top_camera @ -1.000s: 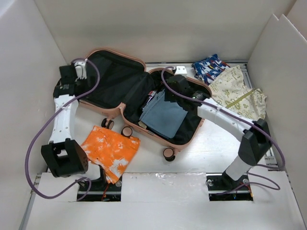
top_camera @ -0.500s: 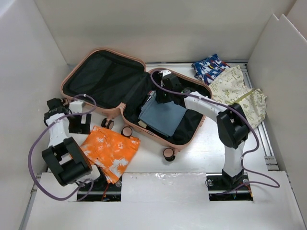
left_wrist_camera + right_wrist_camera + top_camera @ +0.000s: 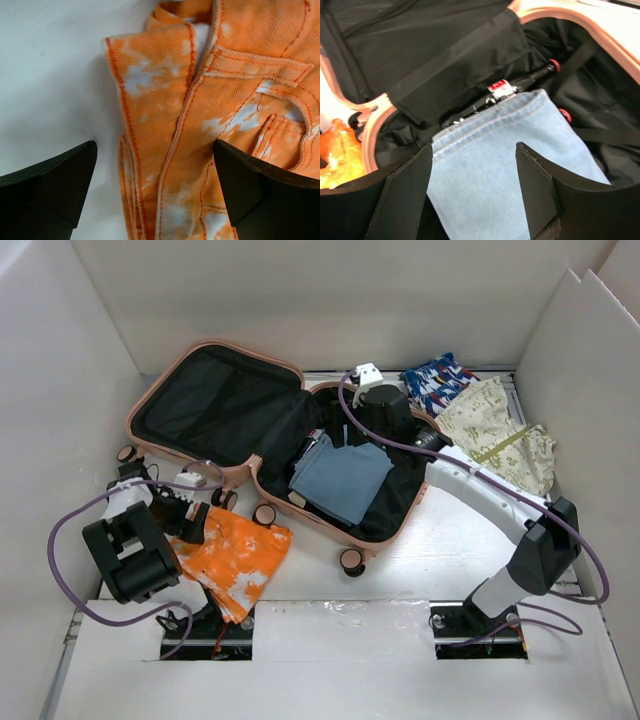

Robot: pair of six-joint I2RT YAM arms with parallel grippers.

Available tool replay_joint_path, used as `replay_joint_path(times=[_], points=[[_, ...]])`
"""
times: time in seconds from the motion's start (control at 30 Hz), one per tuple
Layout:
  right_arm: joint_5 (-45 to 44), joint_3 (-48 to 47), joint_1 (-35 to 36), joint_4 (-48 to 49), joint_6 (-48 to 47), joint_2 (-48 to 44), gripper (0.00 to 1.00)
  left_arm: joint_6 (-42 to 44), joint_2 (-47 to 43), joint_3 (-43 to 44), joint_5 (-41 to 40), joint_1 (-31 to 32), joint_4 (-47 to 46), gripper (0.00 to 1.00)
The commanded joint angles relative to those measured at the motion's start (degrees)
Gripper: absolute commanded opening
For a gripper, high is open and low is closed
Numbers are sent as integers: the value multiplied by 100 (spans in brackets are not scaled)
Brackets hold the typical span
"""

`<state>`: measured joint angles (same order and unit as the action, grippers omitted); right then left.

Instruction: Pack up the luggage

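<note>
The left gripper [image 3: 154, 150] is spread wide, grasping nothing, its jaws straddling the folded orange-and-white tie-dyed garment [image 3: 240, 100] just beneath it on the white table [image 3: 50, 60]. Farther back, the right gripper [image 3: 474, 150], likewise released, hovers over folded light-blue denim [image 3: 490, 170] lying inside the open salmon-pink hard-shell suitcase [image 3: 215, 352] below it. Packing seems barely begun: the orange garment, and a blue patterned cloth [image 3: 437, 380] and cream printed garment [image 3: 500, 430] to that gripper's right, remain outside.

White table [image 3: 420, 550] holds the luggage [image 3: 215, 405], an orange garment [image 3: 235, 550], blue cloth [image 3: 435, 380] and cream garment [image 3: 495, 435].
</note>
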<state>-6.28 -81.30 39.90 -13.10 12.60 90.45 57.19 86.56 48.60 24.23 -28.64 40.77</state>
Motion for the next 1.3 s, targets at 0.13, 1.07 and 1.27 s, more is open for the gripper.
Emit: replay_joint_path(times=[0.13,1.07,1.27], points=[[-786,211,175,-517,-38,-317,72,917,308,-527,-339,184,247,90],[-3177,633,352,-1037,15,-2146,72,1621,-1449,1098,556,-1890,2409,0],[-3107,633,405,-905,-47,-2085,72,1463,-1397,1827,1486,-1891,2409,0]])
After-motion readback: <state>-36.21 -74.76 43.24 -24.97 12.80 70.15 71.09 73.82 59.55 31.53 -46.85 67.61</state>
